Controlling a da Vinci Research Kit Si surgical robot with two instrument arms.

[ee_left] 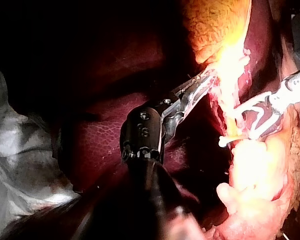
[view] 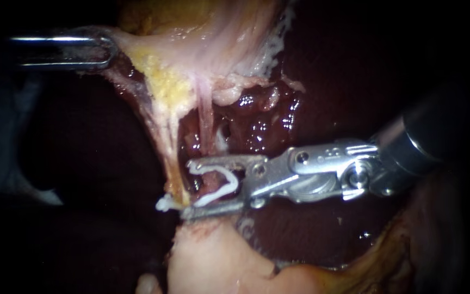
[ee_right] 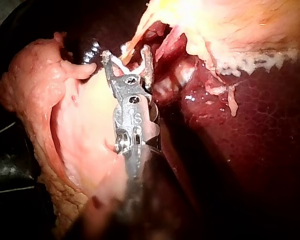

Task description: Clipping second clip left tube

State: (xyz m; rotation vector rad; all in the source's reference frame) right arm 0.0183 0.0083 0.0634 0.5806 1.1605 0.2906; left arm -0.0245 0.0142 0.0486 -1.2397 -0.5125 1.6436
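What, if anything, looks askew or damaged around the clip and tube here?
Nothing clearly stands out. The right instrument holds a white clip spread beside the tube; the left instrument holds tissue taut. A white stub pokes past the lower jaw; whether it belongs to that clip is unclear.

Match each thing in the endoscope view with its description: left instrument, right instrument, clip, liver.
Things:
1 left instrument
2 right instrument
3 clip
4 liver

Descriptions:
A white, open, not yet closed
B dark red, glossy
C jaws shut on pale tissue
D jaws carry the clip between them

Pairs: 1-C, 2-D, 3-A, 4-B
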